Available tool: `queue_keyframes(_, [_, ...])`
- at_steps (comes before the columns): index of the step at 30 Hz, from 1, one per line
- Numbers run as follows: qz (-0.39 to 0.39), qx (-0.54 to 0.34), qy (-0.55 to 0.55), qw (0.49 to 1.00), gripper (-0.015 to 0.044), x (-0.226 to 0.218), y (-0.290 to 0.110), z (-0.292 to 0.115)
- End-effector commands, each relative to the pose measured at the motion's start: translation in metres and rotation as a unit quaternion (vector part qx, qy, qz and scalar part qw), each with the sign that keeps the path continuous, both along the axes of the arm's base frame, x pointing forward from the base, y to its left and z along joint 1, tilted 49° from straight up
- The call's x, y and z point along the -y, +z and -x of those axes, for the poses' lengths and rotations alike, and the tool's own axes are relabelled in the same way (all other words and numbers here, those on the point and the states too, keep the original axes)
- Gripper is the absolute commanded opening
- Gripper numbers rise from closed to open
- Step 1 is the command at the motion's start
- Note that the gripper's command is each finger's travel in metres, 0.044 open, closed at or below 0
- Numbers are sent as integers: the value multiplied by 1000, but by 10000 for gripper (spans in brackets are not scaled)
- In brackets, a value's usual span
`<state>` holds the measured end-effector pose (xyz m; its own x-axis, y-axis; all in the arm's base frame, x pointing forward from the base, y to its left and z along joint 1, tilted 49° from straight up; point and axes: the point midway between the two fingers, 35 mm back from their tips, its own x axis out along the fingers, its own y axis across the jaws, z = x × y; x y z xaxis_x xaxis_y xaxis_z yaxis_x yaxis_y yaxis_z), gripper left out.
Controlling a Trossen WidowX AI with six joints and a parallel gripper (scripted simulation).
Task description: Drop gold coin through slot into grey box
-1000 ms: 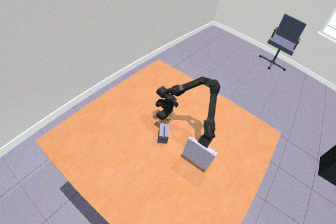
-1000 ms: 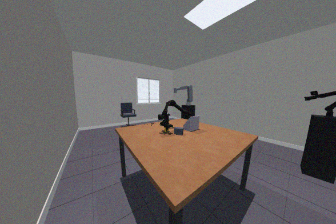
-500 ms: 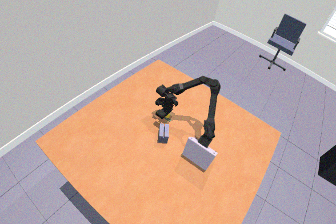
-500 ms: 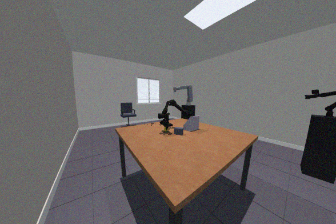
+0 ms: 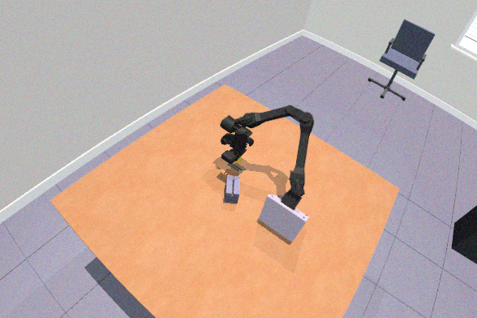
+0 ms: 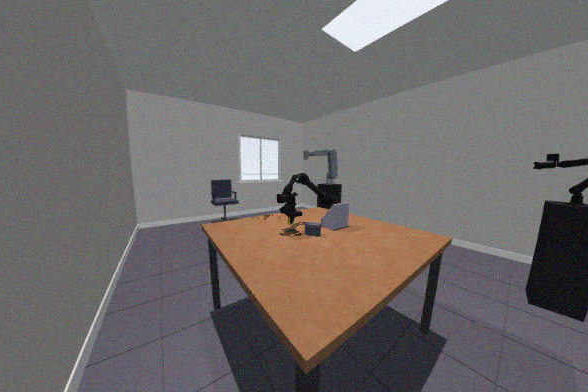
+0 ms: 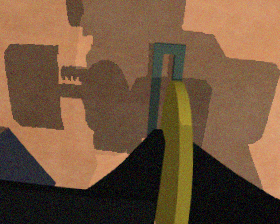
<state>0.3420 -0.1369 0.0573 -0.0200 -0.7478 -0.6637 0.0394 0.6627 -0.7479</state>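
Gold-yellow and thin is the coin (image 5: 239, 160) (image 6: 288, 221) (image 7: 178, 150), a round disc with a narrow edge that shows flat facets in the wrist view. It is held on edge in the gripper (image 6: 291, 219) (image 7: 164, 137), whose fingers are closed on its two flat faces. The coin seems to be above the dark-green holder (image 5: 236, 167) (image 7: 153, 95), a shallow frame with a narrow opening.

I judge the coin to be stiff, rather light and not fragile, but its smooth faces may slip or turn between the fingers. The best hold is on both faces, high on the disc, so that the lower edge remains free to enter the slot.

The grey box (image 5: 232, 190) (image 6: 313, 229) (image 7: 16, 160) has straight sides and looks hard; its slot is a dark line along the lid. It stands beside the holder on the surface (image 5: 167, 227) (image 6: 331, 280), whose orange-brown top has a soft mottled pattern. A small tilt could make the coin catch on the lid, so it should be aligned before release.
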Motion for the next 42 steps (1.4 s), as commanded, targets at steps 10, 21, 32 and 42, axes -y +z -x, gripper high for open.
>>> queue_keyframes(10, [0, -3, -2, 1000, 0, -26, 26, 1])
queue_keyframes(21, [2, 26, -30, 999, 0, -34, 35, 3])
queue_keyframes(32, [7, 168, -155, 973, 0, -31, 38, 3])
queue_keyframes(42, [11, 291, -264, 919, 0, -29, 41, 3])
